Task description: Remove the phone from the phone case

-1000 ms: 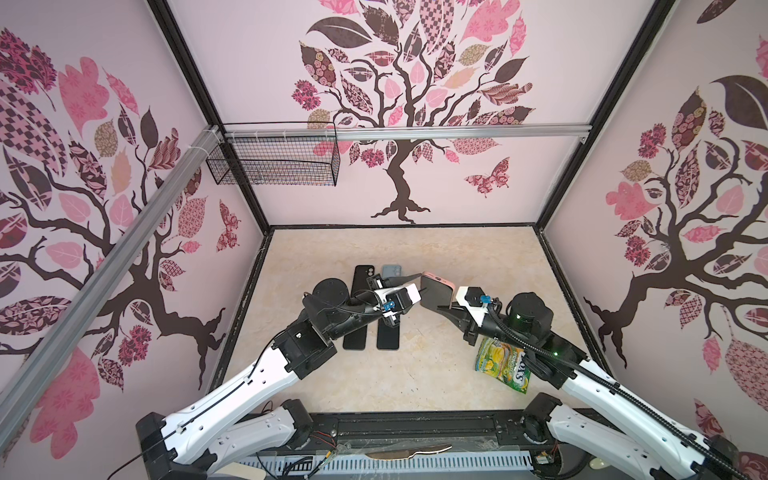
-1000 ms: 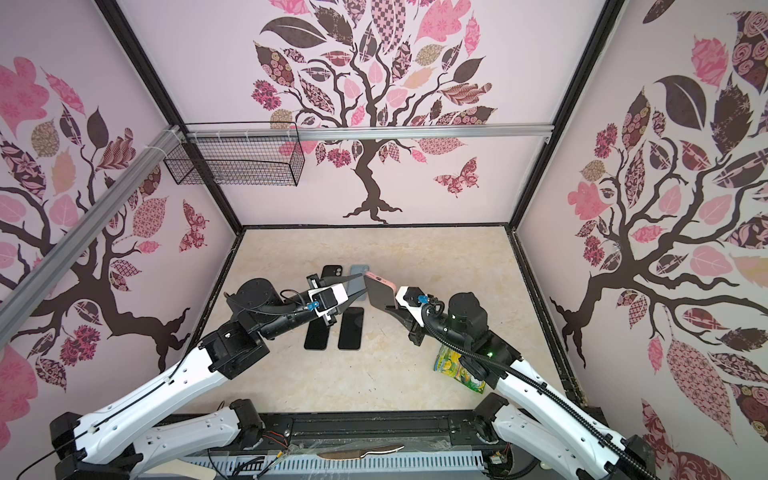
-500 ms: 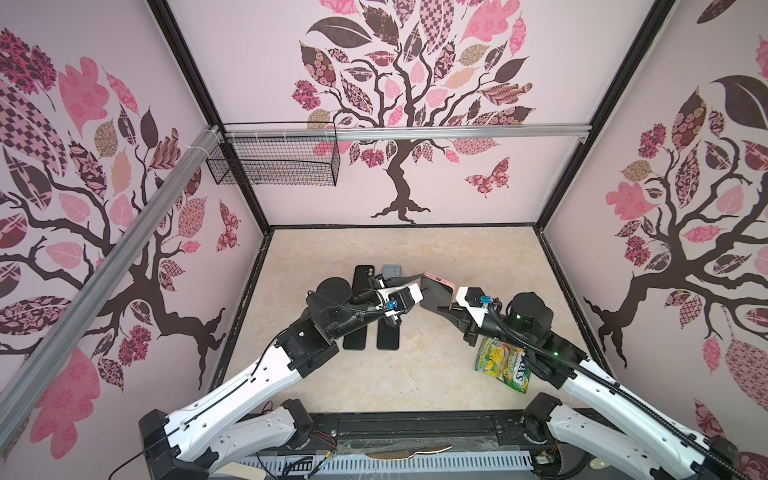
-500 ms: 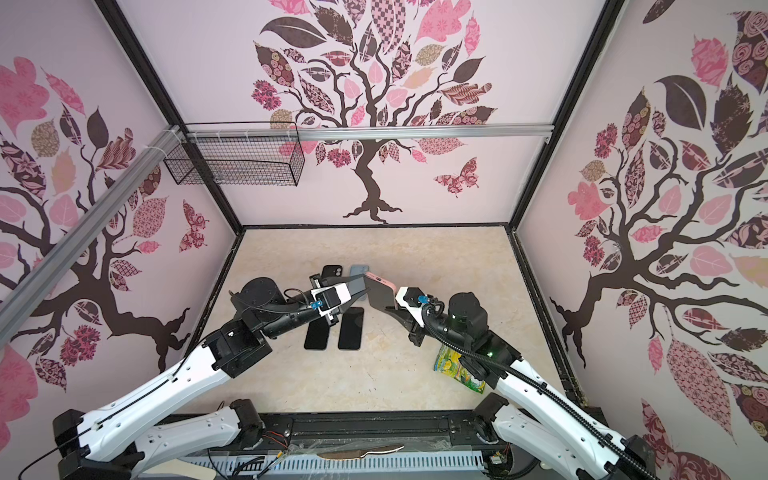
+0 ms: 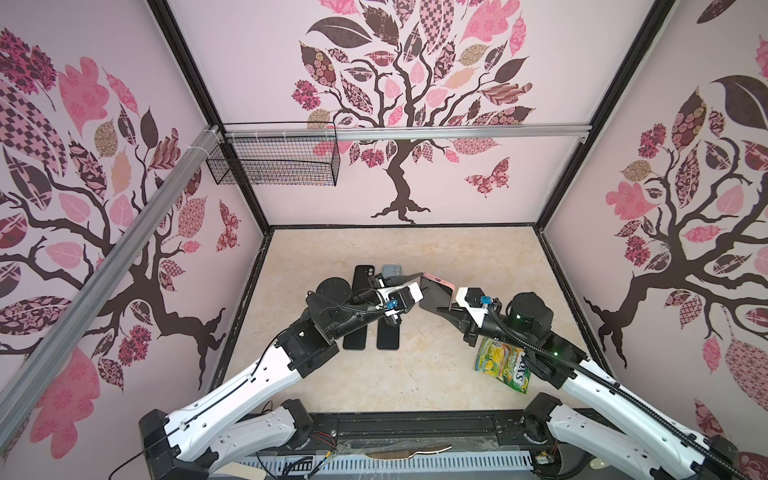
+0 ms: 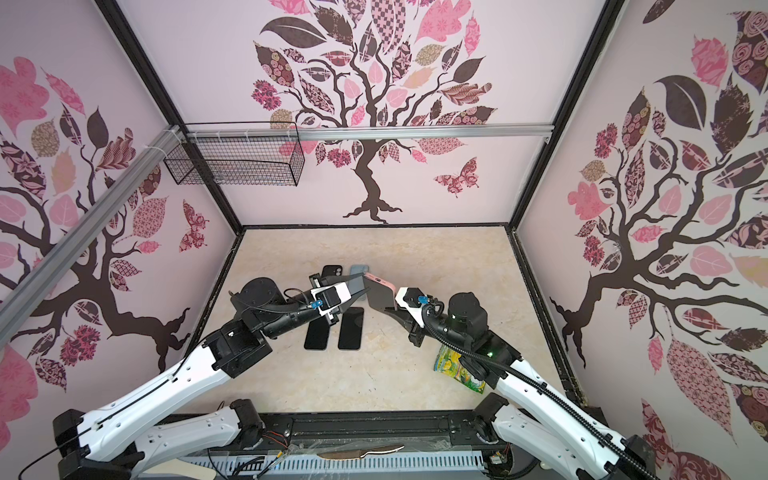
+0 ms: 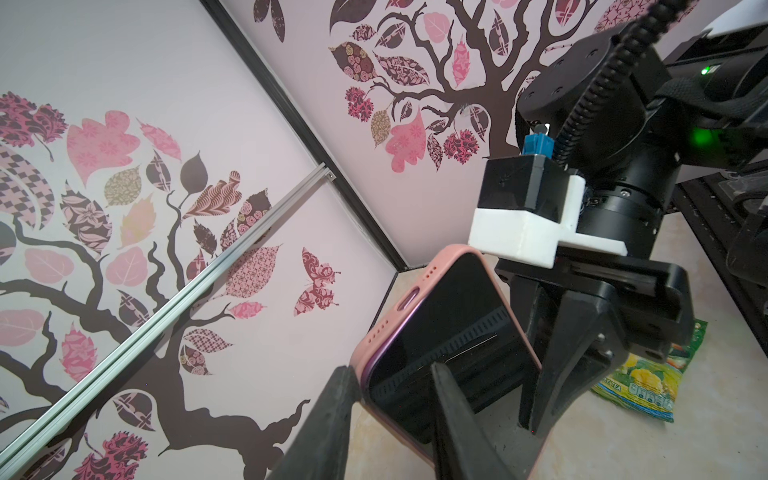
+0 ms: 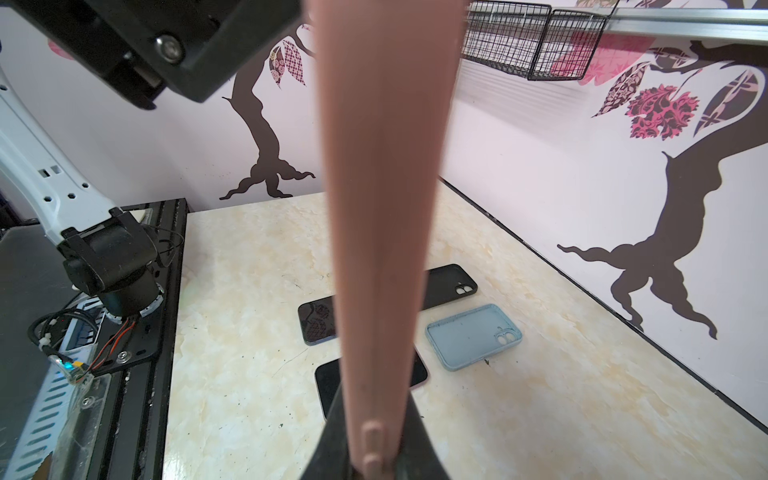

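Phone case (image 5: 436,293) above table (image 5: 415,249), loose phones (image 5: 387,338) left, packet (image 5: 503,365) right.

Two phones (image 5: 387,338) are partly hidden by the left arm (image 5: 340,318), the packet (image 5: 498,365) by the right arm (image 5: 557,353). The case (image 8: 386,166) is cut off in the right wrist view.

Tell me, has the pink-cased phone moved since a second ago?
No: the pink-cased phone, in the right tool, stays beside the grey-blue case in both top views.
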Tool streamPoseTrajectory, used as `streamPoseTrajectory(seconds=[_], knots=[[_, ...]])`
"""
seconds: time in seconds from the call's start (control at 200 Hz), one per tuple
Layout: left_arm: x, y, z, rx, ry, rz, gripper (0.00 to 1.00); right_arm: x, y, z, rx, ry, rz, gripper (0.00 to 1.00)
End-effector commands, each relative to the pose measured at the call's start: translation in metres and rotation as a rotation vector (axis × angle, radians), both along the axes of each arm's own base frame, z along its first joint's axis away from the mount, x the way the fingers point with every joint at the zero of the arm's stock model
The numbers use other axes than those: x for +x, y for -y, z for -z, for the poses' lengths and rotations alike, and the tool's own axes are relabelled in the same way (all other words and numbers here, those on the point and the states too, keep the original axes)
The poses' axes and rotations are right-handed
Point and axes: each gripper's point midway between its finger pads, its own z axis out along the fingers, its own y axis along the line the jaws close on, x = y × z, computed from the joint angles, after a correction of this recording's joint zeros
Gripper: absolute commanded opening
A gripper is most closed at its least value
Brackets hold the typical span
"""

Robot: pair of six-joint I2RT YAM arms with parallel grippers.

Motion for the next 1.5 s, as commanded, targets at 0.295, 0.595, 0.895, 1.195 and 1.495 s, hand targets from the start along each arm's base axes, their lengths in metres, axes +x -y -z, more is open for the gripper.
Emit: streamPoseTrajectory(seconds=[0.295, 0.595, 0.895, 1.195, 1.495], knots=[[0.002, 0.005, 0.023, 0.045, -0.041, 0.009, 0.31, -0.012, -0.001, -0.049, 0.096, 0.121, -0.049, 0.0], [0.004, 0.006, 0.034, 0.076, -0.049, 0.001, 0.31, -0.014, -0.003, -0.046, 0.084, 0.12, -0.069, 0.0], [0.009, 0.003, 0.024, 0.037, -0.041, -0.032, 0.38, -0.009, 0.001, -0.044, 0.088, 0.107, -0.025, 0.0], [-0.004, -0.017, 0.003, -0.012, 0.012, -0.049, 0.44, 0.005, 0.012, -0.046, 0.103, 0.098, 0.087, 0.0], [-0.011, -0.017, 0.0, 0.016, 0.082, -0.027, 0.42, -0.001, 0.011, -0.053, 0.091, 0.203, 0.052, 0.0]])
